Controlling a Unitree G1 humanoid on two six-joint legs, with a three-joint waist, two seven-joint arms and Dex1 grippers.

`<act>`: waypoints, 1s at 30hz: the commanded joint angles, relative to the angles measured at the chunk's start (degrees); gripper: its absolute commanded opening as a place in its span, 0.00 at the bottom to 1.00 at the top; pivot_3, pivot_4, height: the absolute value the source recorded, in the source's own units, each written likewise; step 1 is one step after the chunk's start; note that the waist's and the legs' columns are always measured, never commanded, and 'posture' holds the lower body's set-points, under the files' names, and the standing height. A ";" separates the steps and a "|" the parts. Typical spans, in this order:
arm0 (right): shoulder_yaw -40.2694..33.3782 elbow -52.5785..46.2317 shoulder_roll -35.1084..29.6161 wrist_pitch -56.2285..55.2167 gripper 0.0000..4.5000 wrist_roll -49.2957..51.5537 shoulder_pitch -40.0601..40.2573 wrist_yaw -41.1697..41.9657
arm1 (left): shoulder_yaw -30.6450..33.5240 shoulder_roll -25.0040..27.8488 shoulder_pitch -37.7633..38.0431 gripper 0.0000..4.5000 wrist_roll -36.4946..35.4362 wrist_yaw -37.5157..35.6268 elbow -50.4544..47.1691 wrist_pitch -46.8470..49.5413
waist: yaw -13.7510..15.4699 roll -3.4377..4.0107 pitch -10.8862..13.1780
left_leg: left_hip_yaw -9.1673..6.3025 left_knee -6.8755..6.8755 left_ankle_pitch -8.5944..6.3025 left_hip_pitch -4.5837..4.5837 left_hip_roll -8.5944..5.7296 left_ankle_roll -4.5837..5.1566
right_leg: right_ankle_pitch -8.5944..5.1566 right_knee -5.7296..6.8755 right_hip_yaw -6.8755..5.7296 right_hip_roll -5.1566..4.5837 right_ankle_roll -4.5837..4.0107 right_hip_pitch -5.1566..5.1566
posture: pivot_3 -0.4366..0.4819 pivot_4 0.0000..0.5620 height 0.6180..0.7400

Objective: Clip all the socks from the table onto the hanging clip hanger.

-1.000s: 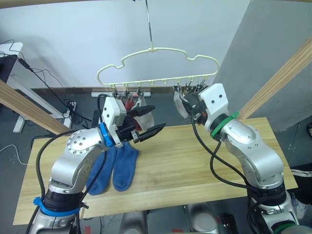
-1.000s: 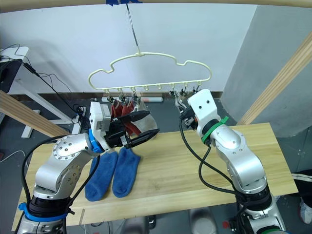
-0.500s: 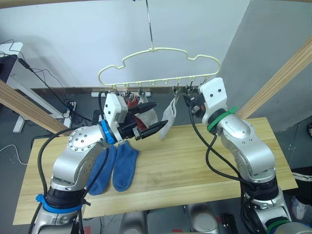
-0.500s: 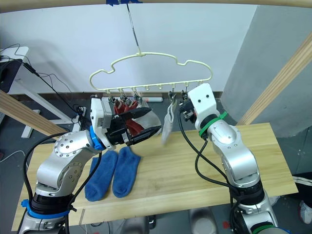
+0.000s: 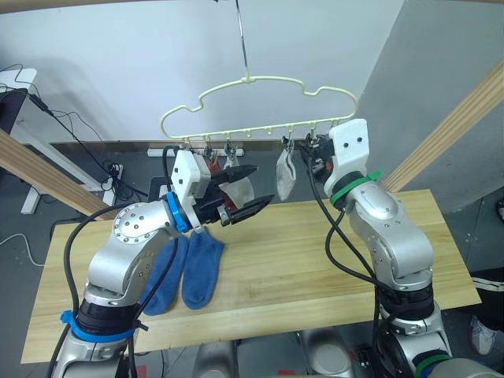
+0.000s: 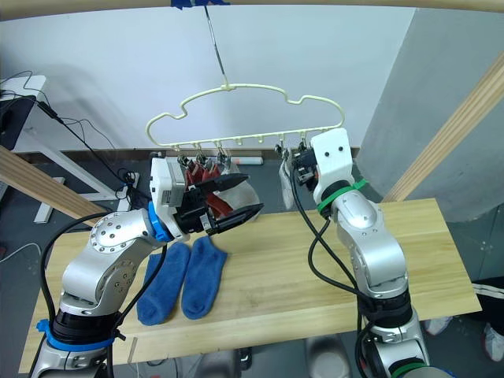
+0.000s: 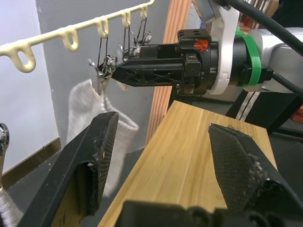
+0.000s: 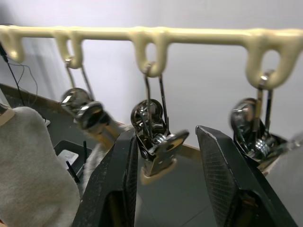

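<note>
The pale yellow clip hanger (image 5: pixel 260 83) hangs above the table (image 5: pixel 315 260). Two rust red socks (image 5: pixel 213 167) and a light grey sock (image 5: pixel 241 189) hang from its left clips. Another light grey sock (image 5: pixel 285 173) hangs from a clip further right. Two blue socks (image 5: pixel 193 268) lie side by side on the table's left part. My left gripper (image 5: pixel 262 186) is open and empty, in the air in front of the hung socks. My right gripper (image 8: pixel 165 135) is up at the clip row, open, with a metal clip (image 8: pixel 155 142) between its fingers (image 8: pixel 118 189).
Thick wooden beams slant past on the left (image 5: pixel 39 177) and on the right (image 5: pixel 457 126). A thin metal hook (image 5: pixel 241 39) carries the hanger. Cables and a power strip (image 5: pixel 110 177) lie on the floor behind the table.
My right gripper moved slightly at the clip row, near the grey sock. The sock now hangs from a clip, free of the fingers. My left gripper shifted slightly up and stayed open.
</note>
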 commanded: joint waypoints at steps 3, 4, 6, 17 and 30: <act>-1.55 -4.76 3.30 2.26 0.43 0.20 -1.21 -2.93 | 0.08 -0.48 -0.39 0.75 -0.07 -0.33 -1.02 -1.17 | -0.07 0.00 0.00 | 0.01 0.00 0.00 0.00 0.00 0.00 | 0.00 0.02 0.00 0.00 0.00 -0.01 | 0.20 0.47 1.00; -1.77 -5.03 3.77 2.75 0.43 0.32 -1.16 -3.19 | 0.03 -0.52 -0.39 0.75 -0.02 -0.36 -1.00 -1.19 | -0.07 0.01 -0.01 | 0.00 0.00 0.00 0.00 0.00 0.00 | 0.00 0.03 0.00 0.00 0.00 -0.01 | 0.20 0.47 1.00; -1.95 -6.49 5.06 4.49 0.43 1.01 -0.90 -3.54 | -0.01 -0.51 -0.35 0.75 0.02 -0.42 -1.07 -1.17 | -0.06 0.01 -0.01 | 0.00 0.00 0.00 0.00 0.00 -0.01 | 0.00 0.03 0.01 0.00 0.00 -0.01 | 0.20 0.47 1.00; -1.52 -9.30 7.22 7.83 0.43 1.19 0.11 -5.26 | -0.24 -0.57 -0.60 0.75 0.29 -0.73 -0.62 -1.40 | -0.13 0.02 -0.02 | 0.00 0.00 0.01 0.01 0.00 -0.01 | 0.00 0.06 0.00 0.00 0.00 -0.02 | 0.19 0.46 1.00; -4.79 -9.67 12.75 9.24 0.43 3.89 -0.13 -6.97 | -0.88 -0.49 -0.99 0.75 0.25 -0.94 -0.23 -1.66 | -0.20 0.01 -0.04 | 0.00 0.01 0.01 0.01 0.00 -0.02 | 0.00 0.11 0.01 0.00 -0.01 -0.03 | 0.19 0.45 1.00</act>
